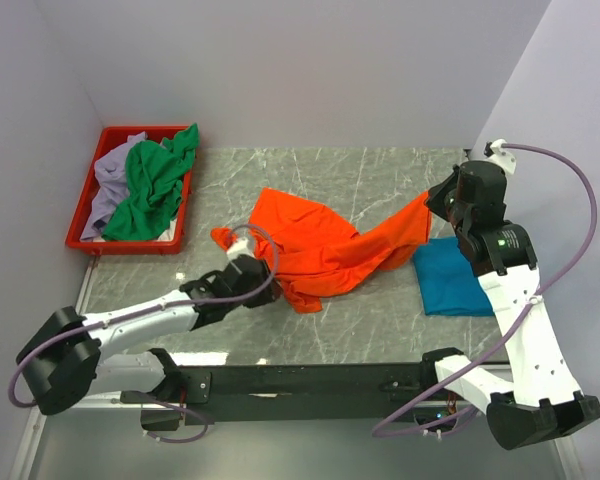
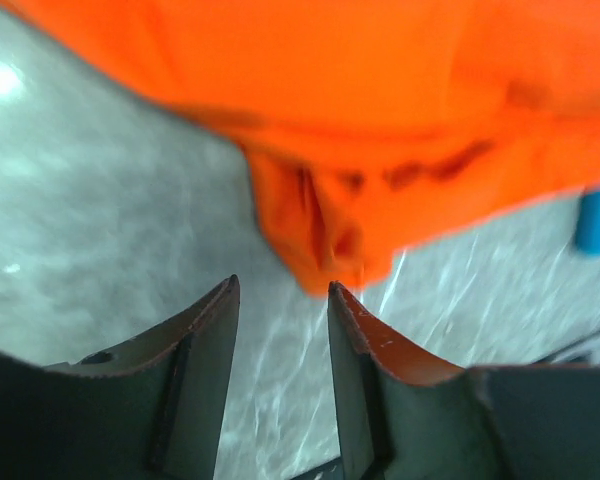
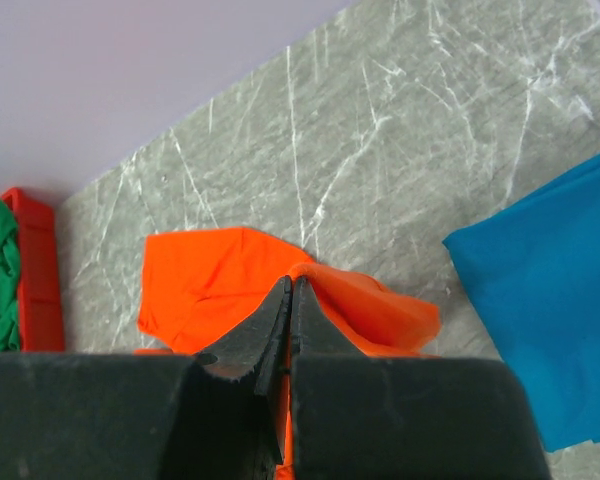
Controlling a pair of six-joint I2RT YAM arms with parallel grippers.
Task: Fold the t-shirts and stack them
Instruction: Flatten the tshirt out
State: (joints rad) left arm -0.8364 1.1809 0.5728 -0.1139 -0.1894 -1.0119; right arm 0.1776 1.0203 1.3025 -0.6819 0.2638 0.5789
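the limp, light orange shirt hung from a corner pinched in the closed right fingers, while the open, empty left fingers faced its loose hem, probably the best hold.

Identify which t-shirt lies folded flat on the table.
The teal blue t-shirt, a neat rectangle; the orange one sprawls, green and lavender lie bunched in the tray.

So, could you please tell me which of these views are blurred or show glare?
Left wrist view: the orange t-shirt is smeared and soft, with a bright glare patch on the table at upper left. Right wrist view: sharp, the table's veins crisp. Top external view: mostly sharp, but the left arm is slightly blurred, with bright glare on the table near its front edge.
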